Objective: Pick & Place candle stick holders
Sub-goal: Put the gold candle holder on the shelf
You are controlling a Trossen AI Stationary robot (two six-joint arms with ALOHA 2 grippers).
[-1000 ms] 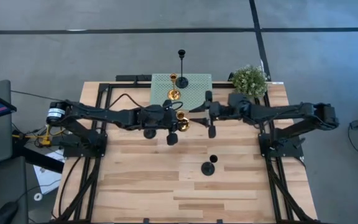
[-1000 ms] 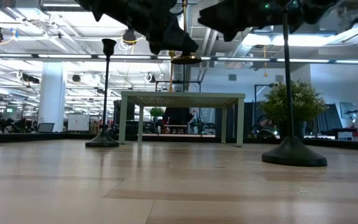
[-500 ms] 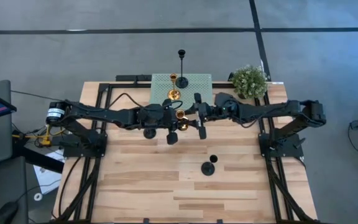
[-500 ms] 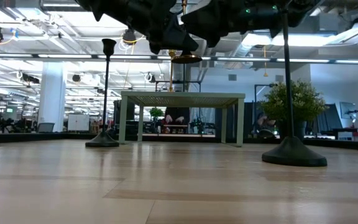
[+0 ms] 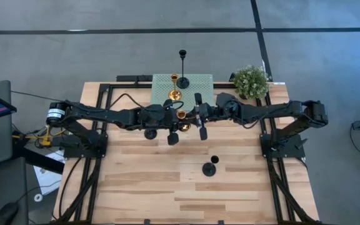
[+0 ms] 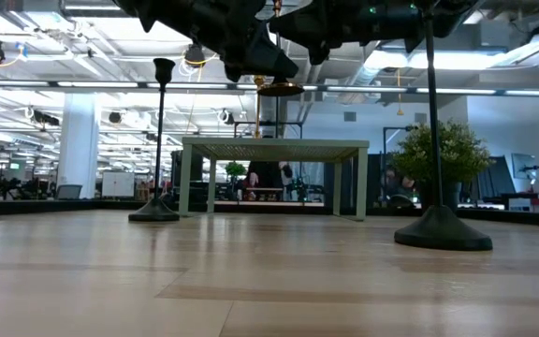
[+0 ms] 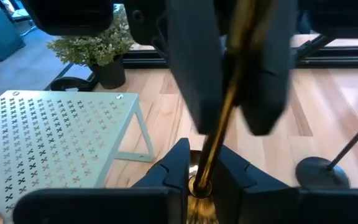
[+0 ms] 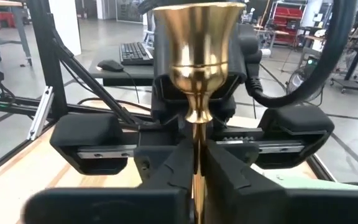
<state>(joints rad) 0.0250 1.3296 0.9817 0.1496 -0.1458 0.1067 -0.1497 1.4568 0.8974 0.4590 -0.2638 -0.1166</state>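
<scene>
Above table centre, beside green perforated stand (image 5: 182, 87), both claws met on one gold candle holder (image 5: 182, 117), held aloft. Left gripper (image 7: 205, 176) was pinched tight on stem near base; right gripper (image 8: 194, 163) was clamped on same stem below cup. Risk judged: double grip mid-handover; if either arm pulled before other released, stem could twist, slip and drop onto wood. Second gold holder (image 5: 174, 87) on stand, near enough to be knocked. Black holders (image 5: 210, 166) stood well apart.
</scene>
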